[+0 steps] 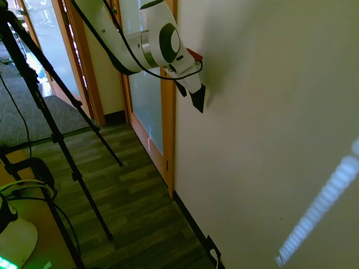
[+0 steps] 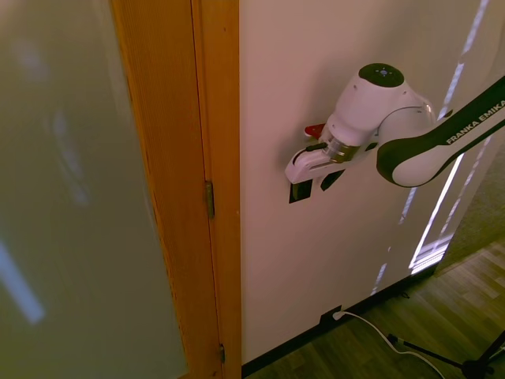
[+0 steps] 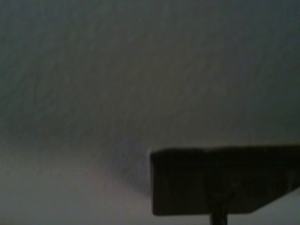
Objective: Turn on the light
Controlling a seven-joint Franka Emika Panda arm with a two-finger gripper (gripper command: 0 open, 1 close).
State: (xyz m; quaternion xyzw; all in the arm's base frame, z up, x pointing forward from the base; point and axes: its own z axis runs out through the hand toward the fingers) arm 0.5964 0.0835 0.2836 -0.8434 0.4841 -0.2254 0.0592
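No lamp shows in any view. The light's switch cannot be made out on the cream wall (image 2: 276,260), just right of the wooden door frame. My gripper (image 2: 316,185) is against the wall, its white body just above its black fingers. From the other side, the gripper (image 1: 193,96) ends in a dark tip touching the wall, and the switch cannot be made out there either. Up close, the wrist view has a blurred dark rectangle (image 3: 225,180) that is my gripper's finger against pale wall.
A wooden door frame (image 2: 217,158) with a frosted glass panel (image 2: 71,197) borders the wall. A low dark fitting with a white plug (image 2: 327,318) sits at the baseboard, and a white cable (image 2: 379,332) trails over the wood floor. A pale ribbed light streak (image 1: 320,213) crosses the wall.
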